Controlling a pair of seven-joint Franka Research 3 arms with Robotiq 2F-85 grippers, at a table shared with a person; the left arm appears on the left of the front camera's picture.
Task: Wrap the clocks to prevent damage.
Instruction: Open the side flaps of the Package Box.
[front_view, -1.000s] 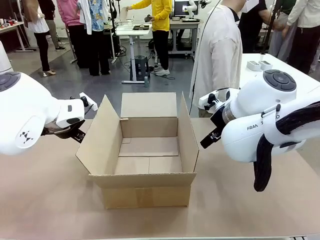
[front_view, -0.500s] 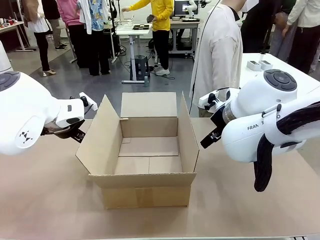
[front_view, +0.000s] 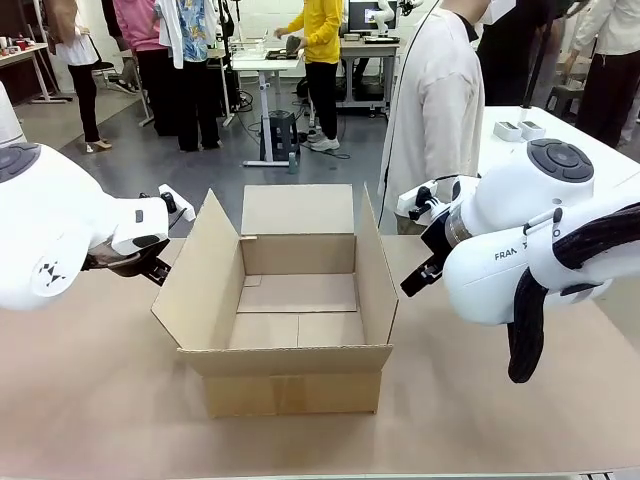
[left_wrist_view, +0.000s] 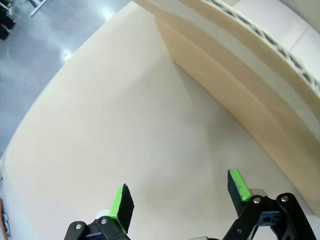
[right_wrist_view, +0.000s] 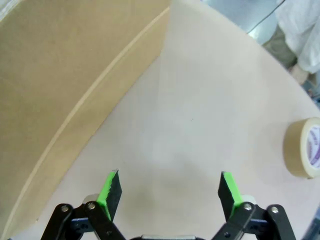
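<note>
Flanking the box (front_view: 295, 390) (tape roll (right_wrist_view: 302, 148) nearby), end effectors (left_wrist_view: 178, 186) (right_wrist_view: 170, 178) gape.

Robotics lab (workbenches (front_view: 262, 62), white robot arms (front_view: 520, 230))

the letters "fran" stand in black on the right arm (front_view: 520, 250), on its white housing. purple print on the tape roll (right_wrist_view: 303, 148) by the table's edge is too blurred to read.
</note>
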